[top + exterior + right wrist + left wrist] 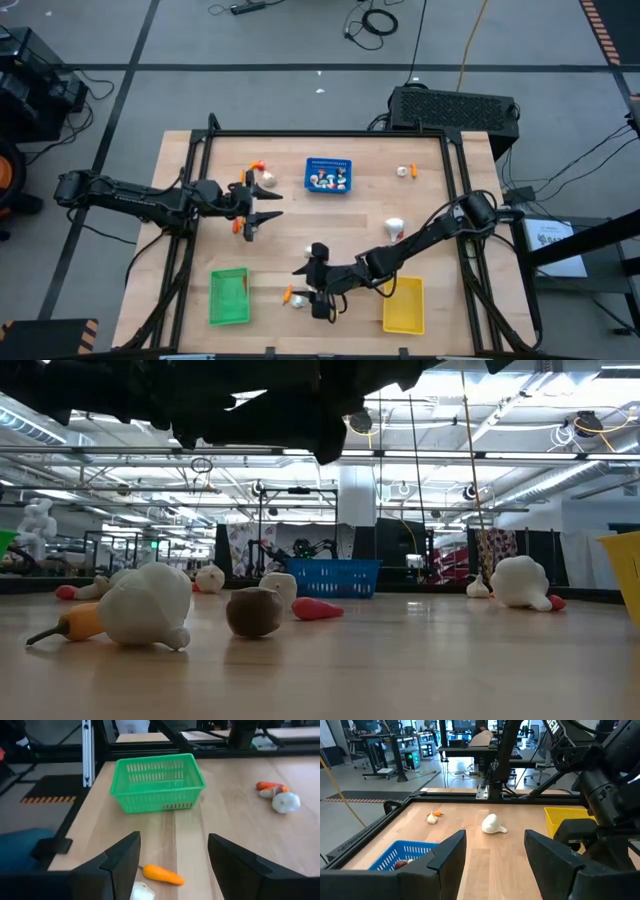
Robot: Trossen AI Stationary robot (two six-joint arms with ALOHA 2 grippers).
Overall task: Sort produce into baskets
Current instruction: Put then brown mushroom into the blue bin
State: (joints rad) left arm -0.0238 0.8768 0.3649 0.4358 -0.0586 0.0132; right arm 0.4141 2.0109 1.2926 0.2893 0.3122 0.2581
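Right gripper hovered partly open and empty near the table's front edge, between the green basket and the yellow basket. Just under and ahead of its fingers lay an orange pepper-like piece touching a white garlic bulb, neither gripped. Left gripper hung also partly open and empty toward the table's left side, with an orange piece just beside its fingers. Blue basket stood near the far edge with pieces inside; another white bulb lay mid-table.
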